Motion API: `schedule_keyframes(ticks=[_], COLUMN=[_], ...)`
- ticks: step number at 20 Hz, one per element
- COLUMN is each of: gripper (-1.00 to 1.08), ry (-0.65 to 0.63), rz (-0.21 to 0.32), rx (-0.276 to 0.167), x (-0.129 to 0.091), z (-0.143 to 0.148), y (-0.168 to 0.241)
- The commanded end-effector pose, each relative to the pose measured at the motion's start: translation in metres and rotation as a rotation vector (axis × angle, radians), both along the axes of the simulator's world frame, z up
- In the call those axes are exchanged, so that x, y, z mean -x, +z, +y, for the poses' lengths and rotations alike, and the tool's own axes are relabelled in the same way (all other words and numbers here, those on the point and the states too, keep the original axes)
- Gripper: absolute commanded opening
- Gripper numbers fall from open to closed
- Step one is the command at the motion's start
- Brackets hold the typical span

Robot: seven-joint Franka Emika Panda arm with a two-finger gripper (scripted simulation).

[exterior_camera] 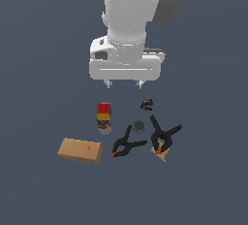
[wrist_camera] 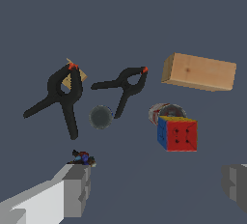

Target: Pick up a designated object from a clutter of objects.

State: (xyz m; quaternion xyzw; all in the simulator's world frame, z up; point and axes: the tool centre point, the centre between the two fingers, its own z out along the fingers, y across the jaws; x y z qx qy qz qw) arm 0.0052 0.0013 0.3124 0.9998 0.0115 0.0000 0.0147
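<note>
The puzzle cube (exterior_camera: 103, 111) shows red, yellow and blue gridded faces and sits against the small can (exterior_camera: 104, 128); it also shows in the wrist view (wrist_camera: 177, 134), with the can (wrist_camera: 163, 112) behind it. My gripper (exterior_camera: 125, 84) is open and empty, hanging above the floor behind the clutter, a little to the exterior view's right of the cube. In the wrist view its two grey fingers (wrist_camera: 77, 189) stand wide apart with the gripper (wrist_camera: 157, 184) over bare floor near the cube.
A tan wooden block (exterior_camera: 80, 150) lies at the front left. Two black spring clamps (exterior_camera: 127, 144) (exterior_camera: 163, 135), a grey disc (exterior_camera: 139, 125) and a tiny dark trinket (exterior_camera: 146, 104) lie to the exterior view's right of the cube.
</note>
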Motion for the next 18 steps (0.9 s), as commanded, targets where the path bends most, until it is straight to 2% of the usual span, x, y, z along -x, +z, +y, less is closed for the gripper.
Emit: schedule_keyframes(ticks=[1,10,18], gripper=[1.0,1.0,1.0], ry=[0.0,0.023,0.042], rz=[0.0,-0.016,-0.015], rx=[0.0,-0.006,-0.006], x=[0.0,-0.004,-0.004], z=[0.0,0.026,0.025], y=[0.0,0.014,0.012])
